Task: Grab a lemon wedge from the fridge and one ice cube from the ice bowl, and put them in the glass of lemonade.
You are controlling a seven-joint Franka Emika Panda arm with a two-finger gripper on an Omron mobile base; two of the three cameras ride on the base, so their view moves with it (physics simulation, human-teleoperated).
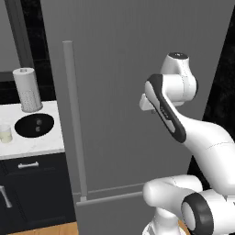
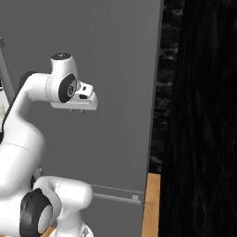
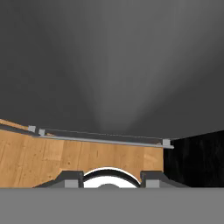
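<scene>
The fridge (image 1: 128, 69) is a tall grey cabinet with its door shut, and its long vertical bar handle (image 1: 75, 124) runs down the left side. The lemon wedge is hidden behind that door. My gripper (image 2: 77, 111) hangs close in front of the door (image 2: 115, 69), pointing down, well right of the handle. In the hand view my gripper (image 3: 112, 180) is open, with its two tips wide apart and nothing between them. To the left, on the counter, sits the black ice bowl (image 1: 34, 125) holding ice cubes. The glass of lemonade (image 1: 4, 134) stands at the frame's left edge.
A paper-towel roll (image 1: 28, 89) stands behind the bowl on the white counter (image 1: 41, 144). Dark drawer cabinets (image 1: 32, 193) lie below it. A black wall (image 2: 203, 115) flanks the fridge's right side. Below are a wooden floor (image 3: 65, 157) and a lower horizontal bar (image 1: 110, 197).
</scene>
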